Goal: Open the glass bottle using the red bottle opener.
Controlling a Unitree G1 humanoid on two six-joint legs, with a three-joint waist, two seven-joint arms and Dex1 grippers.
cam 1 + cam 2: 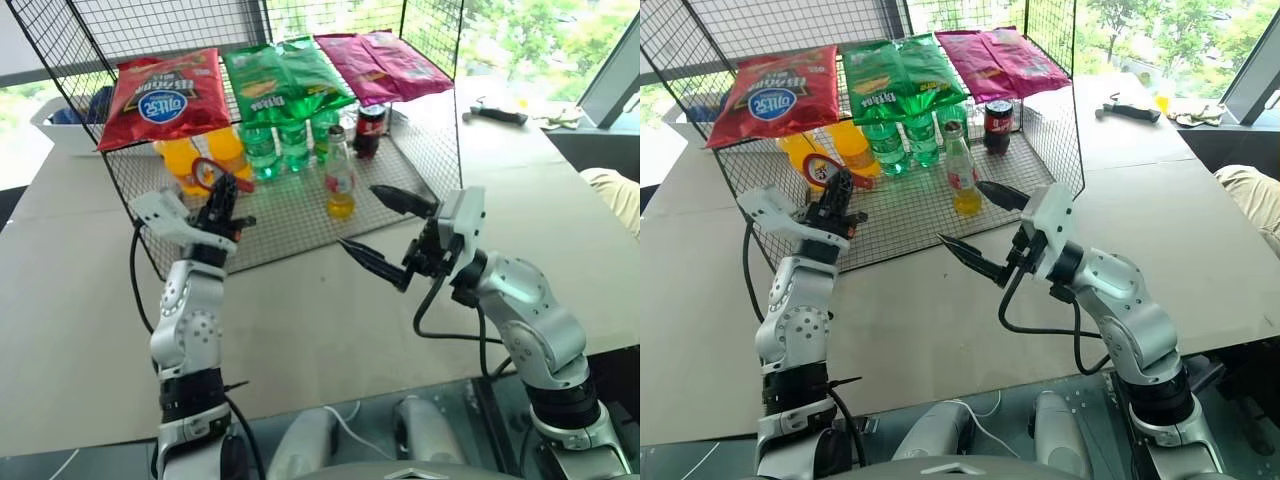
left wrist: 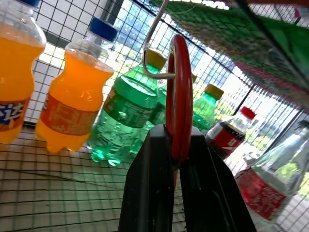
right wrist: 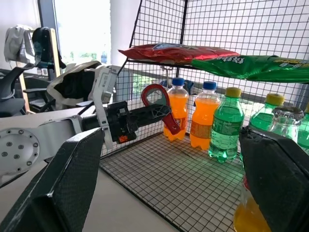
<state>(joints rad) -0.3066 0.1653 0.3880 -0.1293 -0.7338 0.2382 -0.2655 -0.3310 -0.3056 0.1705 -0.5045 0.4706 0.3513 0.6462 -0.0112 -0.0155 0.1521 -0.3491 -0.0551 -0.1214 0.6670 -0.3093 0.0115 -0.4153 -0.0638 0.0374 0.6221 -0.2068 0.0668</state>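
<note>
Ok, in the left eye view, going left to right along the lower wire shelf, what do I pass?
Orange soda bottles → red bottle opener in the shut left gripper → green bottles → glass bottle → dark cola bottle.

A wire rack stood on the table. On its floor the glass bottle stood toward the front, with plastic bottles in a row behind it and to its left. Snack bags lay on the shelf above. The left end effector was at the rack's front left, holding the red bottle opener. The right end effector was just before the glass bottle.
</note>
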